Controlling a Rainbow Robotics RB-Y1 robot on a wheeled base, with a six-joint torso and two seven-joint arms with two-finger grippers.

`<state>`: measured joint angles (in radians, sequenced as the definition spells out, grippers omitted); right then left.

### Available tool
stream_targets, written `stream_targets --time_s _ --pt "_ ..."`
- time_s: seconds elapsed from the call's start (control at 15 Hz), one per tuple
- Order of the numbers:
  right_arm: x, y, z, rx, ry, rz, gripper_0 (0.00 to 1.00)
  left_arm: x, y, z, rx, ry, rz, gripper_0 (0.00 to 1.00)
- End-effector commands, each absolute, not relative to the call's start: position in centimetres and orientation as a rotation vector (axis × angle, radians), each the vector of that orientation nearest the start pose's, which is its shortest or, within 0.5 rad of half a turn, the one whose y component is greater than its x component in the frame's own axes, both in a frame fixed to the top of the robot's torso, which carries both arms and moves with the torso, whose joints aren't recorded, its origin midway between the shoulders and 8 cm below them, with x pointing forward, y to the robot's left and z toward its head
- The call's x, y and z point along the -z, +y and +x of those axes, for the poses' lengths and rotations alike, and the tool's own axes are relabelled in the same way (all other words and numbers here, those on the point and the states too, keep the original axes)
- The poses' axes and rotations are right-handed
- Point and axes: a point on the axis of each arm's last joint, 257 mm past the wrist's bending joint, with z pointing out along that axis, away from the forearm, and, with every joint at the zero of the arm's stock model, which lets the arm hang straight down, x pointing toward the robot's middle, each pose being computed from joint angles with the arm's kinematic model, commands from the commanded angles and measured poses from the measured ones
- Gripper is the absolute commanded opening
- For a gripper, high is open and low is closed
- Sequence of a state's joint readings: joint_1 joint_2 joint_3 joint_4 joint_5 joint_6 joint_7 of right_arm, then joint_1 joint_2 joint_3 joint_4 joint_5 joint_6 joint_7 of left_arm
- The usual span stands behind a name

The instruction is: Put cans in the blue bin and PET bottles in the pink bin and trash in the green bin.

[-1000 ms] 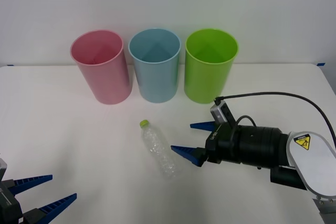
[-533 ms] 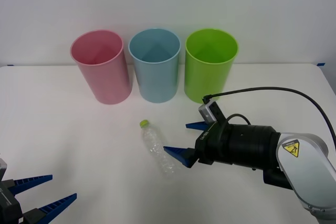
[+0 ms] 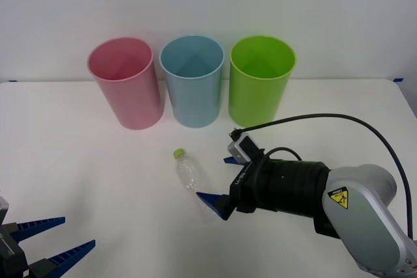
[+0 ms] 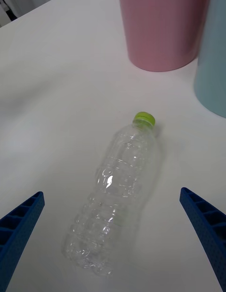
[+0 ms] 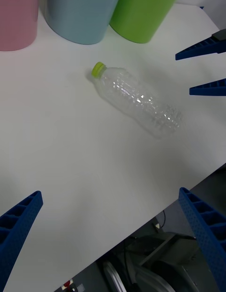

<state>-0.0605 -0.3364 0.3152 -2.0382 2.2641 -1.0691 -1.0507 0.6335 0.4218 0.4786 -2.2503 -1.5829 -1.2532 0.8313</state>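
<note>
Right pincer (image 3: 221, 183) wide — beside bottle (image 3: 194, 183) (lying flat) | left pincer (image 3: 55, 239) wide

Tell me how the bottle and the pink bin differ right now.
The bottle lies on its side on the table; the pink bin stands upright at the back. The bottle is clear and crinkled, the bin opaque and smooth. The bottle is capped in yellow-green; the bin is open-topped. The open right gripper is at the bottle, not the bin. Both look plastic.
</note>
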Motion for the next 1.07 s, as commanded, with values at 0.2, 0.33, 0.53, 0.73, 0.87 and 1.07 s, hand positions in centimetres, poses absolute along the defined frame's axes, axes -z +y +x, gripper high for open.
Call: stream_targets --time_s 0.2,0.33,0.53,0.73,0.87,1.07 --pt "25.7 -0.9 39.9 -0.412 1.911 -1.135 1.00 23.3 26.4 25.8 0.655 2.139 0.466 1.00" --pt "26.5 -1.5 40.1 -0.339 1.940 -1.184 1.00 23.3 26.4 25.8 0.655 2.139 0.466 1.00" --pt "27.3 -1.7 39.6 -0.325 1.989 -1.213 1.00 23.3 26.4 25.8 0.655 2.139 0.466 1.00" --pt "27.2 -0.8 39.3 -0.342 1.996 -1.209 1.00 23.3 26.4 25.8 0.655 2.139 0.466 1.00" --pt "27.6 -0.8 39.4 -0.310 2.030 -1.207 1.00 23.3 26.4 25.8 0.655 2.139 0.466 1.00" --pt "27.9 0.3 38.8 -0.316 2.068 -1.168 1.00 23.3 26.4 25.8 0.655 2.139 0.466 1.00"
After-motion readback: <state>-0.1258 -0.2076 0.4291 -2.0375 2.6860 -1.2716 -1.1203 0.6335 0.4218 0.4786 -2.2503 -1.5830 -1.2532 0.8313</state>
